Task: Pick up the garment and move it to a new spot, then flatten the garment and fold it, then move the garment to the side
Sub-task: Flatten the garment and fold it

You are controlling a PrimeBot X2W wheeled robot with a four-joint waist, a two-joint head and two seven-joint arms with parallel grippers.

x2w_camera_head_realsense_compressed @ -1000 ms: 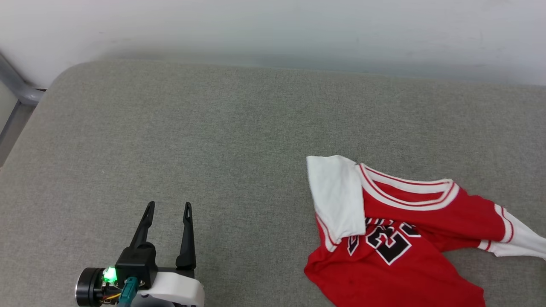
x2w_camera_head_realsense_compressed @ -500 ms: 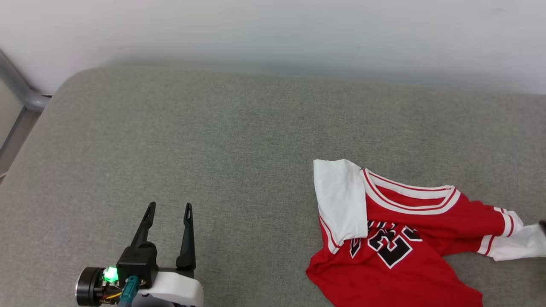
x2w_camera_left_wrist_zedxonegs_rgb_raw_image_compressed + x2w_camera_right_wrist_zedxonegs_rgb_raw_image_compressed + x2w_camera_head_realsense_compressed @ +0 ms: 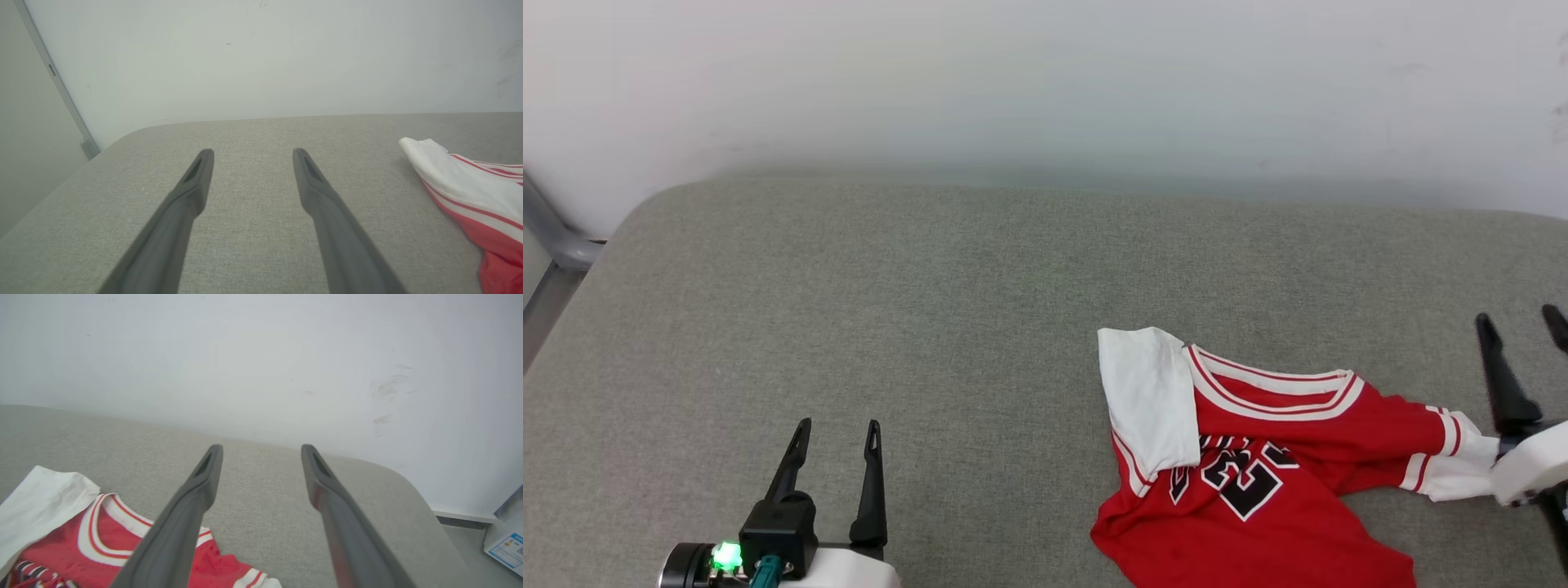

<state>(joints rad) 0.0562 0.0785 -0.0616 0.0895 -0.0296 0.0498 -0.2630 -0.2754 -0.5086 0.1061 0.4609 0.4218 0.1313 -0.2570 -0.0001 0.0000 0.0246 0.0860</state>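
In the head view the garment (image 3: 1258,490) lies rumpled on the grey padded surface (image 3: 931,310), toward its near right part, with one white sleeve (image 3: 1147,400) turned over the chest and covering part of the black lettering. The left gripper (image 3: 839,425) sits at the lower left, well apart from the cloth, fingers spread and empty. The right gripper (image 3: 1521,320) is at the right edge with its fingers parted and nothing between them. Its pale wrist sits at the tip of the other sleeve, though I cannot tell whether it touches the sleeve or hangs above it. The left wrist view shows its own fingers wide over bare fabric surface, the folded sleeve off to the right. The right wrist view shows open fingers pointing at the wall (image 3: 261,355), with the collar and red body below and to the left of them. I judge the garment has already been handled, and the right gripper has just let go of its sleeve. The next move calls for the right gripper to tip down and close on a shoulder or sleeve edge. The only likely container is a labelled box (image 3: 506,543) on the floor, and its contents are hidden.
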